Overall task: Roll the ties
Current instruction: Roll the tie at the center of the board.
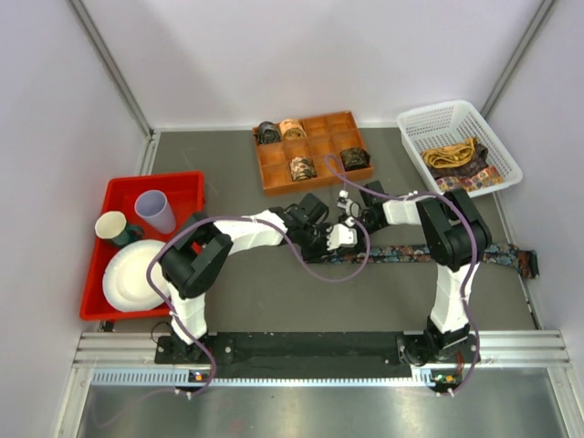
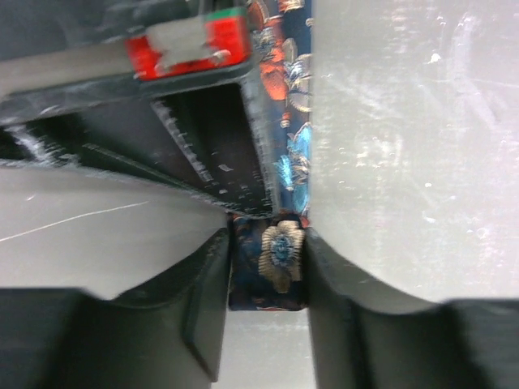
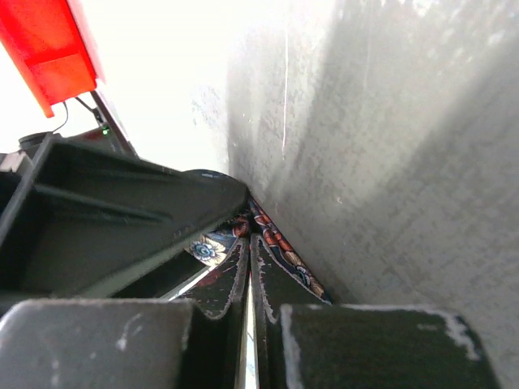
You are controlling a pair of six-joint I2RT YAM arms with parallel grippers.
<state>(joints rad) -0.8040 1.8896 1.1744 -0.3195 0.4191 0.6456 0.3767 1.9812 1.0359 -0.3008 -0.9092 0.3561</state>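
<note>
The robot has two arms. The left arm (image 1: 254,228) and the right arm (image 1: 447,297) are both made of smooth white tubes joined by chunky black blocks. A thin purple cable (image 1: 315,274) loops along each arm. Both arms sit on a long black bar (image 1: 301,345) with tiny lights near its ends. The left gripper (image 2: 268,279) has two thick black fingers (image 2: 203,324) with pale scratches. The right gripper (image 3: 250,243) has black fingers with rough, scuffed edges.

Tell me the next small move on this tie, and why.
Probably turn the left gripper to roll the coil one more wrap along the tie. The coil sits pinched between its fingers, most of the tie lies flat toward the right, and the shut right gripper rests at the fabric beside it.
</note>
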